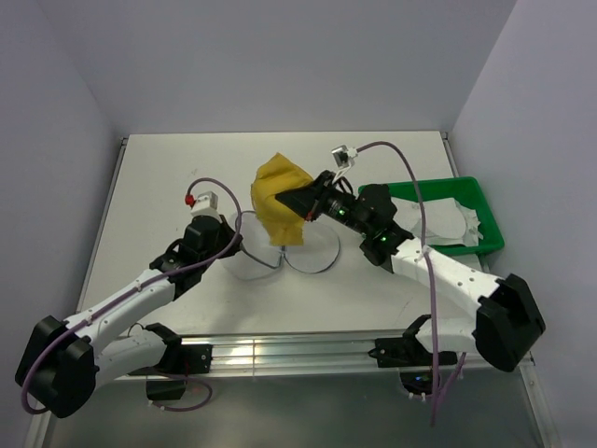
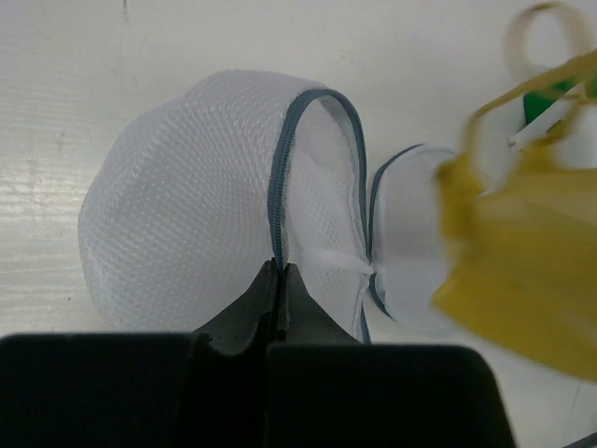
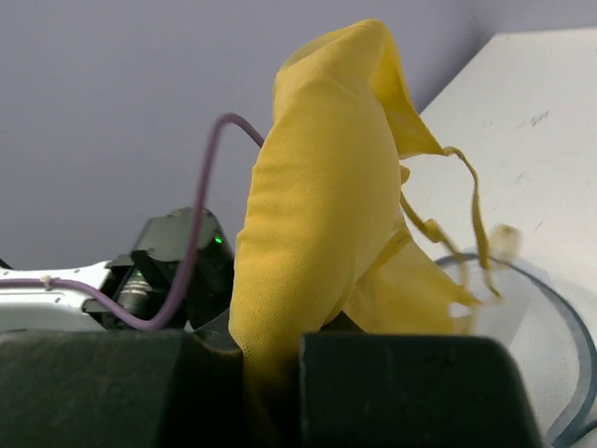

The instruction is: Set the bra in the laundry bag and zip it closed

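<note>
**Step in hand.** The garment is being carried to the open pouch. It is not yet inside, and the zip is not yet closed.

**Right pincer** (image 3: 270, 373). Pressed together on a fold of the yellow soft-fabric bra (image 3: 317, 205). The bra rises above the fingers as a bunched, moulded cup, with thin straps trailing to their right. It hangs clear of the white worktop (image 1: 168, 177), beside the bag's mouth.

**Left pincer** (image 2: 280, 276). Pinching the grey zipper edge (image 2: 280, 177) of the round, drum-shaped laundry bag of translucent white mesh (image 2: 177, 215). The bag lies on the worktop directly ahead of this pincer and is unzipped. Its domed body sits left of the fingertips and its lid flap (image 2: 410, 233) is folded out to their right. The bra shows blurred beyond the flap.

**Materials.** The mesh is a fine, open weave that sags between stiff hoop rims. The bra fabric is smooth, pliant and opaque.

**Next move (judgement).** The right pincer should lower the cup into the gap between body and flap, with the straps gathered inside. The left pincer should steady the rim meanwhile. Loose straps could foul the zipper.

**Other.** A green plastic tray (image 1: 471, 191) holding a crumpled white item (image 1: 448, 224) sits to the right of the right pincer and plays no part in this step.
</note>
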### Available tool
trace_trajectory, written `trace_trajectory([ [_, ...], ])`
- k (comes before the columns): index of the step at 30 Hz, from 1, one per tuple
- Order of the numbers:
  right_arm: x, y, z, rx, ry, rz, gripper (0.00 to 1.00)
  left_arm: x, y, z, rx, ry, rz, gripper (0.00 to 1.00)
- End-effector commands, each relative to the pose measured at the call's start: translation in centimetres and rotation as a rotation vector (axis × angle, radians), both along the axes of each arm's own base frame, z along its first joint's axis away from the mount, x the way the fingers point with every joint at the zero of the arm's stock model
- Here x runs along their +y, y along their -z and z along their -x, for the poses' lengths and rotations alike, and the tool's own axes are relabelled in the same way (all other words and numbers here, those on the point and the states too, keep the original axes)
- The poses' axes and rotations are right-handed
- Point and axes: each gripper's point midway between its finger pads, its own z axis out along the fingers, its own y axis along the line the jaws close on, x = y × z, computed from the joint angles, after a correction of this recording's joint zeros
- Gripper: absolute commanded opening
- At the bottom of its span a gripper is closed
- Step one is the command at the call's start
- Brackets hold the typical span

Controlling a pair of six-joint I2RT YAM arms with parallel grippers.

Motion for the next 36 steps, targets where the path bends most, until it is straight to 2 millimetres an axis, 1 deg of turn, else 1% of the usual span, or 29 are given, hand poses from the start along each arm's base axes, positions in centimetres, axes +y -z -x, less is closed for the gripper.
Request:
trace_trajectory([
  [1,1.1,-4.5,0.3,-0.106,-0.06,-0.125,0.0,-0.7,-3.7,-1.9,-0.123,-0.009,0.114,0.0],
  [2,1.7,-3.6,0.1,-0.087,-0.077,-0.116,0.0,-0.3,-3.7,-2.1,-0.124,-0.018,0.112,0.0],
  [4,2.3,-3.6,0.1,-0.088,-0.1,-0.12,0.0,-0.2,-3.6,-2.2,-0.122,-0.02,0.12,0.0],
  [6,2.9,-3.0,0.3,-0.087,-0.105,-0.121,0.0,0.0,-3.7,-2.3,-0.126,-0.025,0.133,0.0],
  [7,2.9,-2.9,-0.2,-0.095,-0.078,-0.131,0.0,0.1,-3.6,-2.3,-0.125,-0.028,0.141,0.0],
  [8,3.4,-2.1,-0.5,-0.097,-0.068,-0.115,0.0,-0.2,-3.7,-2.2,-0.124,-0.015,0.149,0.0],
  [10,3.6,-1.8,-1.4,-0.104,-0.038,-0.12,0.0,-0.1,-3.5,-2.1,-0.118,-0.014,0.148,0.0],
  [11,4.1,-0.7,-2.2,-0.092,-0.023,-0.109,0.0,-0.1,-3.5,-2.1,-0.117,-0.014,0.147,0.0],
  [12,4.3,-1.2,-2.5,-0.113,-0.015,-0.126,0.0,-0.1,-3.5,-2.1,-0.116,-0.013,0.148,0.0],
  [13,4.5,-1.1,-2.9,-0.118,-0.006,-0.125,0.0,-0.1,-3.4,-2.1,-0.11,-0.01,0.147,0.0],
  [14,5.0,-0.2,-3.6,-0.117,0.008,-0.109,0.0,-0.1,-3.3,-2.2,-0.105,-0.009,0.149,0.0],
  [15,5.4,-0.2,-3.6,-0.127,0.011,-0.115,0.0,-0.1,-3.3,-2.2,-0.103,-0.009,0.15,0.0],
  [17,5.9,1.6,-3.8,-0.116,0.026,-0.089,0.0,0.1,-3.4,-2.4,-0.104,-0.022,0.157,0.0],
  [18,6.5,2.1,-3.2,-0.112,0.011,-0.089,0.0,0.1,-3.5,-2.4,-0.106,-0.022,0.161,0.0],
  [20,7.2,5.1,-2.9,-0.065,0.005,-0.051,0.0,0.2,-3.8,-2.6,-0.113,-0.027,0.173,0.0],
  [21,7.5,5.9,-2.7,-0.055,-0.002,-0.047,0.0,0.2,-3.7,-2.6,-0.109,-0.028,0.173,0.0],
  [22,8.1,7.5,-2.3,-0.028,-0.02,-0.029,0.0,0.2,-3.7,-2.6,-0.109,-0.031,0.177,0.0],
  [23,8.3,8.7,-2.0,-0.009,-0.028,-0.012,0.0,0.3,-3.7,-2.6,-0.108,-0.033,0.178,0.0],
  [24,8.5,9.5,-1.7,0.0,-0.039,-0.002,0.0,0.3,-3.6,-2.7,-0.105,-0.04,0.179,0.0],
  [25,8.9,10.6,-1.4,0.017,-0.048,0.017,0.0,0.5,-3.6,-2.8,-0.104,-0.045,0.18,0.0],
  [26,9.2,11.2,-1.1,0.023,-0.06,0.029,0.0,0.5,-3.7,-2.8,-0.106,-0.046,0.183,0.0],
  [28,9.6,12.9,-0.8,0.056,-0.07,0.071,0.0,0.5,-4.0,-2.9,-0.111,-0.054,0.194,0.0],
  [30,9.4,14.3,-0.7,0.088,-0.065,0.091,0.0,0.6,-4.5,-3.0,-0.121,-0.057,0.202,0.0],
  [32,9.2,15.7,-0.7,0.116,-0.058,0.115,0.0,0.7,-4.6,-3.0,-0.128,-0.061,0.203,0.0],
  [33,9.2,16.9,-0.8,0.144,-0.056,0.153,0.0,0.6,-4.5,-3.0,-0.13,-0.056,0.204,0.0],
  [34,9.4,17.6,-0.7,0.151,-0.069,0.175,0.0,0.6,-4.4,-3.0,-0.125,-0.053,0.204,0.0],
  [36,9.6,18.5,-0.7,0.17,-0.08,0.192,0.0,0.5,-4.2,-2.9,-0.113,-0.047,0.202,0.0],
])
